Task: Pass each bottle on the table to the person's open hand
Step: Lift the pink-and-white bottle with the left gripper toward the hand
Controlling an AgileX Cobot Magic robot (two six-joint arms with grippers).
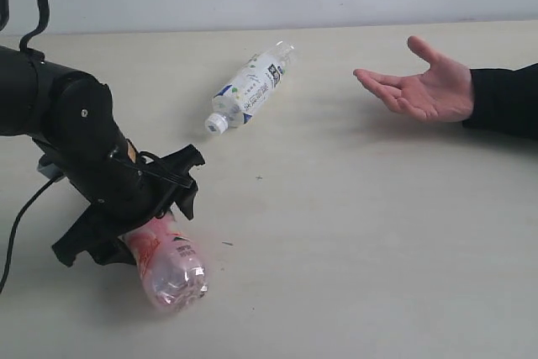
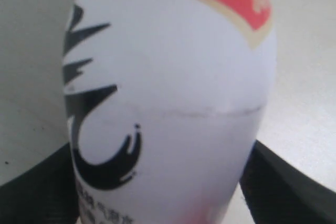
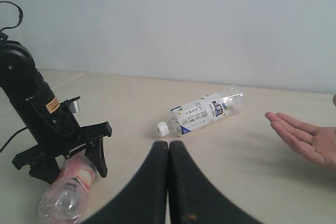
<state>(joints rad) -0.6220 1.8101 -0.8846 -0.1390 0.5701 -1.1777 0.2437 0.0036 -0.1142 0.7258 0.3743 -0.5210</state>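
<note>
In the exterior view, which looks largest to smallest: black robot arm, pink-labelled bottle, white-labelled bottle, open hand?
1. Black robot arm, clearly largest.
2. Person's open hand and white-labelled clear plastic bottle: look alike, not ranked.
Pink-labelled clear plastic bottle: partly hidden under the arm, nearer the camera, so unsure.

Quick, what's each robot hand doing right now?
Left end effector: straddling the pink-white clear plastic bottle; grip cannot be told.
Right end effector: closed, empty.
Person's hand: open, empty.
</note>
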